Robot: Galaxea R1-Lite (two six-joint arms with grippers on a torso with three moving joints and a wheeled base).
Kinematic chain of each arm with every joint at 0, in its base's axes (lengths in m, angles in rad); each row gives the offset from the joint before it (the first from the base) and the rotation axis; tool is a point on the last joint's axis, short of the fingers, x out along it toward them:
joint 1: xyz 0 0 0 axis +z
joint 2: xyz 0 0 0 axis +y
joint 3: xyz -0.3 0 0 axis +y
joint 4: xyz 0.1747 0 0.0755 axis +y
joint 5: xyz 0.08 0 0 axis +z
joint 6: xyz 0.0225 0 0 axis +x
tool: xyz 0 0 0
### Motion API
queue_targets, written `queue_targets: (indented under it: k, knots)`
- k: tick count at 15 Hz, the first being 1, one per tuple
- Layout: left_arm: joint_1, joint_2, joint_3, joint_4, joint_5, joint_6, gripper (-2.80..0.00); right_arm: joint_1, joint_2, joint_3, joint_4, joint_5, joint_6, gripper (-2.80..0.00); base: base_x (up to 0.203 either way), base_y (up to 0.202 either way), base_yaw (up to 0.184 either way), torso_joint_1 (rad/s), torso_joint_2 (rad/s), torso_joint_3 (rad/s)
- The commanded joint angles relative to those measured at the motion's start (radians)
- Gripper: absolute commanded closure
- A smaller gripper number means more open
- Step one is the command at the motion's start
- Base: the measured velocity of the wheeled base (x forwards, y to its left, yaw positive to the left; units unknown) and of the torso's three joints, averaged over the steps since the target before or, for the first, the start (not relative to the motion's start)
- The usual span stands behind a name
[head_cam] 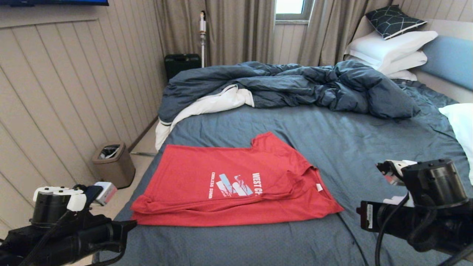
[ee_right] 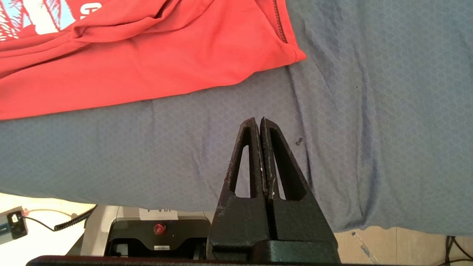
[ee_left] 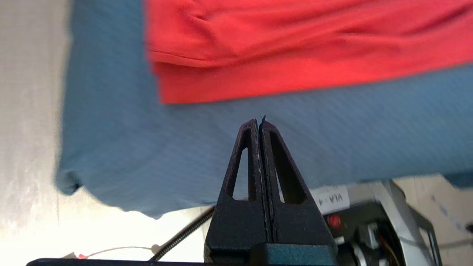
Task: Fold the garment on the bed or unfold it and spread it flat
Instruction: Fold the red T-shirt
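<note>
Red garment [head_cam: 236, 183] is lying partly folded on the bed [head_cam: 351, 147], just ahead of both grippers. I'm holding the left gripper [ee_left: 259, 122] and right gripper [ee_right: 258, 121] pinched closed, empty, hovering short of its near hem, probably lining up a grasp.

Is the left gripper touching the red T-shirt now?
Apart. In the left wrist view, the shut left gripper has a strip of blue sheet showing between it and the T-shirt.

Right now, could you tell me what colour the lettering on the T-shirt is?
White, on the red T-shirt; the head view shows it best.
</note>
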Motion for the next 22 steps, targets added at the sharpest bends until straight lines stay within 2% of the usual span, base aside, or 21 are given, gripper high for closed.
queue_targets:
  k: [1,7,10,14,22]
  knots:
    - [-0.018,0.038,-0.011,-0.006,0.002,0.003,0.0,0.0,0.01,-0.001,-0.004,-0.001,0.001,0.0,0.0,0.0,0.0,0.0,0.0,0.0]
    - [-0.021,0.142,-0.073,-0.018,0.01,0.01,0.0,0.003,0.022,-0.019,-0.003,-0.001,-0.001,0.0,0.0,0.0,0.0,0.0,0.0,0.0]
    - [-0.018,0.195,-0.094,-0.044,0.013,0.037,0.0,-0.001,0.034,-0.043,0.0,-0.001,-0.001,0.0,0.0,0.0,0.0,0.0,0.0,0.0]
    - [-0.017,0.253,-0.16,-0.045,0.04,0.039,0.0,0.001,0.039,-0.05,0.0,-0.001,-0.002,0.0,0.0,0.0,0.0,0.0,0.0,0.0]
    - [0.0,0.329,-0.231,-0.049,0.047,0.052,0.0,0.004,0.039,-0.05,0.0,-0.001,-0.005,0.0,0.0,0.0,0.0,0.0,0.0,0.0]
